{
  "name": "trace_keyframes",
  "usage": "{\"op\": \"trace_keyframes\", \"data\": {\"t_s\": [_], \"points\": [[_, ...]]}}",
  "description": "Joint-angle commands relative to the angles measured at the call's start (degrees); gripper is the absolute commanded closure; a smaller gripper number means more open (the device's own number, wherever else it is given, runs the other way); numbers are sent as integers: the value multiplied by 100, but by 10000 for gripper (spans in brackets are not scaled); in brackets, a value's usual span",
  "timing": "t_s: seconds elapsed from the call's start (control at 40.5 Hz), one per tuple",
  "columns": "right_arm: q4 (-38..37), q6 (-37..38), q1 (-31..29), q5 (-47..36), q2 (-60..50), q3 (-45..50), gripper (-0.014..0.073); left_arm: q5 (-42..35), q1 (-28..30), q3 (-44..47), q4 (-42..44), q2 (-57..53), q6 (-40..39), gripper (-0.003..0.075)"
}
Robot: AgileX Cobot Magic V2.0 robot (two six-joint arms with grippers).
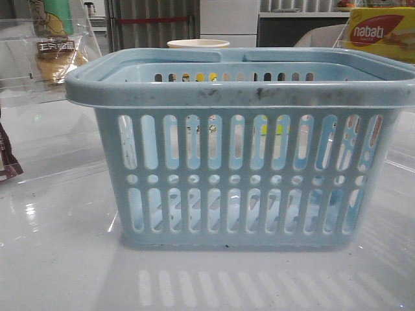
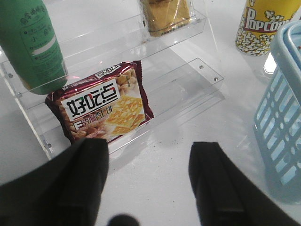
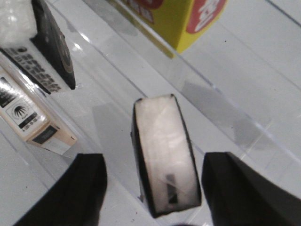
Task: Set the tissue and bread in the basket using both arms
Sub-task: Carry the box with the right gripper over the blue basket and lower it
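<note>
The pale blue basket [image 1: 246,168] fills most of the front view, standing upright on the glossy white table [image 1: 58,272], and through its slots no tissue or bread shows inside. Behind its far rim peeks a cream cup [image 1: 198,44]; at the far right sits a yellow box [image 1: 382,32], and at the far left a clear plastic shelf [image 1: 26,78] holds the bread [image 1: 55,58] in its crinkly wrapper. In the left wrist view the left gripper [image 2: 148,181] hangs with its jaws spread wide and nothing between them, above bare table just beside a maroon cracker packet [image 2: 101,108] that leans on the lowest step of the shelf; a green bottle [image 2: 33,42] and a popcorn tub [image 2: 263,23] stand further off, the basket's corner close by. In the right wrist view the right gripper [image 3: 153,195] is likewise wide open, and the tissue [image 3: 164,153], a dark-edged pack with a pale face, lies on a clear shelf step between the fingers but untouched, with a black box [image 3: 54,47] and a white carton [image 3: 33,113] near it
</note>
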Motion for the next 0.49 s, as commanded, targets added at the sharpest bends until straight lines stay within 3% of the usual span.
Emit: {"op": "trace_keyframes", "data": {"t_s": [0.0,0.173,0.469], "points": [[-115,-13,-44,-393,-285,-219,204,-471,-34,-154,-21,26,0,287],[-115,-13,-44,-333,-285,-219,342,-471,-34,-154,-21,26,0,287],[149,-13,-26,-76,-758,-219,359,-471,-34,-154,-21,26,0,287]]}}
